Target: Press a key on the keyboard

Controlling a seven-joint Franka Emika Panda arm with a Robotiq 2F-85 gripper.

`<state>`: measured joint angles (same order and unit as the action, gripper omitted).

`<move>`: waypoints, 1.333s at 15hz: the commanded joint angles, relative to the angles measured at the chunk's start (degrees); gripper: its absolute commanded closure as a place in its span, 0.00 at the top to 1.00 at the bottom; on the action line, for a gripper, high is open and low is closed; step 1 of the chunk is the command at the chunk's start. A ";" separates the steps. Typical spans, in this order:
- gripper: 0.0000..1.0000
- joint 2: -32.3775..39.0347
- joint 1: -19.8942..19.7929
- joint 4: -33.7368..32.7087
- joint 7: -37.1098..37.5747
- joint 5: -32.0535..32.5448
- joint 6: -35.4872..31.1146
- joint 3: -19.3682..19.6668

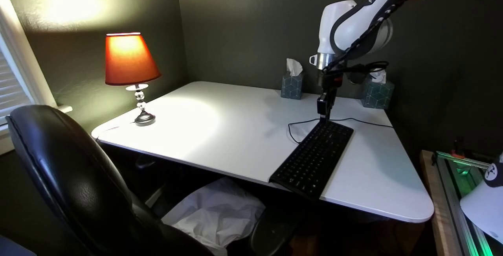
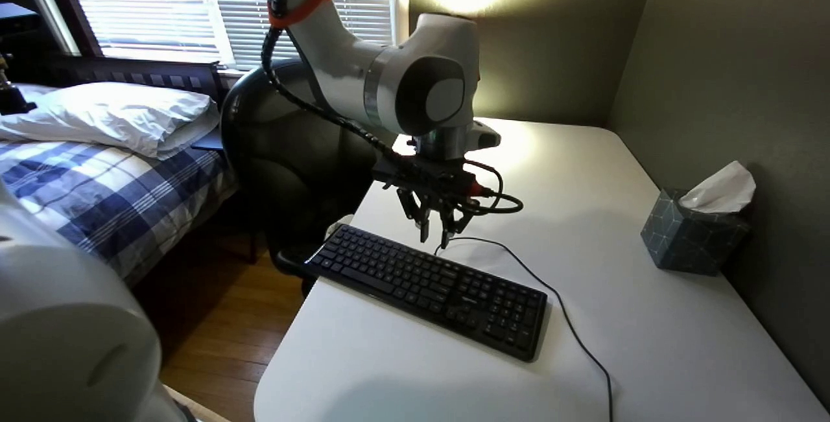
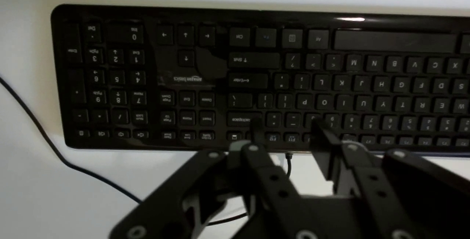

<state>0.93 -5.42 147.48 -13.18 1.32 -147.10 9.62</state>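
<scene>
Keyboard [image 3: 257, 81] reads "amazon basics", the arm [image 1: 353, 32] "FRANKA", and the pincer [image 2: 434, 241] stands parted.

Wrist view nearest; keyboard [image 3: 248, 80] in all

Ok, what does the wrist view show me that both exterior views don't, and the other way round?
Only the wrist view: readable key letters, as on the M key. Only both exterior views: the black chair, a patterned tissue box and the robot arm. Shared by all three: the keyboard, its cable, the white desktop and the gripper.
</scene>
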 commanded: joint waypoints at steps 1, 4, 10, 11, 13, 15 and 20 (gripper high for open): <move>0.08 3.74 -0.88 -2.19 -2.19 -1.78 -0.33 -1.14; 0.00 6.03 -1.21 -3.55 -2.28 -2.72 -1.18 -1.55; 0.00 9.85 -2.33 -6.36 -3.19 -4.38 -0.63 -2.47; 0.00 10.36 -2.55 -6.74 -3.41 -4.61 -0.48 -2.68; 0.00 11.47 -3.01 -7.50 -3.87 -5.16 -0.20 -3.23; 0.00 12.43 -3.44 -8.17 -4.27 -5.69 -0.05 -3.76; 0.00 14.80 -4.56 -10.06 -5.67 -7.27 0.73 -5.12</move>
<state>13.64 -8.54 139.14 -16.87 -4.13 -147.11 5.98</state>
